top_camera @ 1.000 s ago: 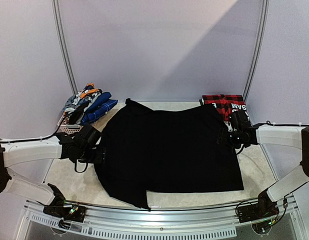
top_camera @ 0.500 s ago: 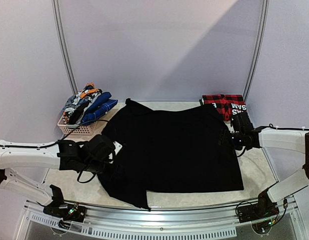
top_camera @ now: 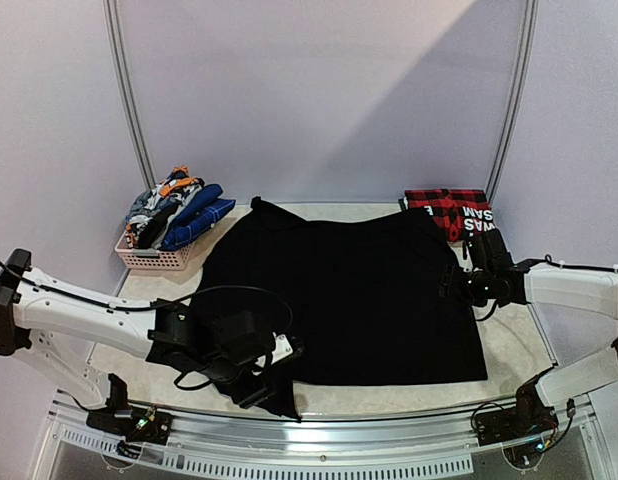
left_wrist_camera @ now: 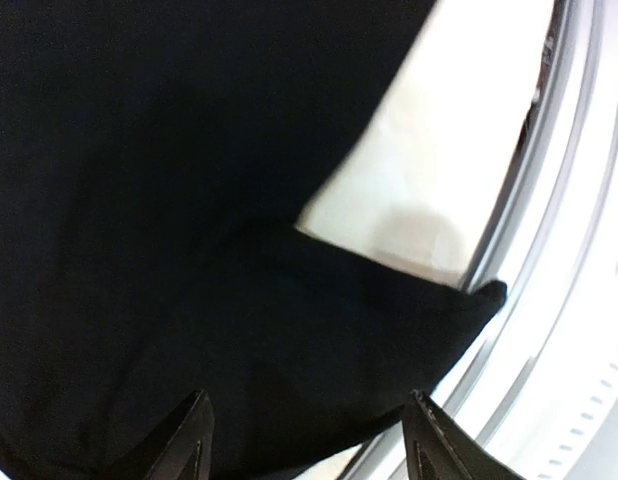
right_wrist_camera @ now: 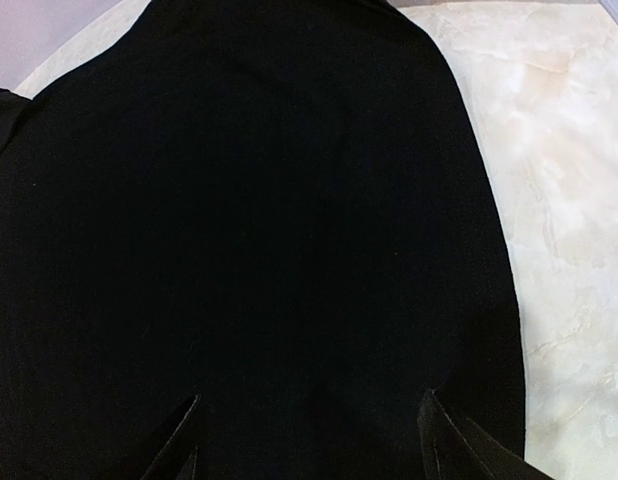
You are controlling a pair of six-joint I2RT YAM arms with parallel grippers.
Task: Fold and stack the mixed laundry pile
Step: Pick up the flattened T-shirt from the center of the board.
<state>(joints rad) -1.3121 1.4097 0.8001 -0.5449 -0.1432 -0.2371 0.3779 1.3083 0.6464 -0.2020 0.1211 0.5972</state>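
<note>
Top external: red plaid garment (top_camera: 439, 203) lettered "SAM"; left tool (left_wrist_camera: 307, 402), right tool (right_wrist_camera: 311, 396) spread above black garment (top_camera: 339, 300)

The left hand (top_camera: 260, 384) — swung from the basket (top_camera: 149, 259) side down to the black garment's (top_camera: 349, 290) near-left corner.

Left gripper (left_wrist_camera: 307, 445) and right gripper (right_wrist_camera: 311, 445) both low, pointed inward, each with 2 fingers spread well apart.
</note>
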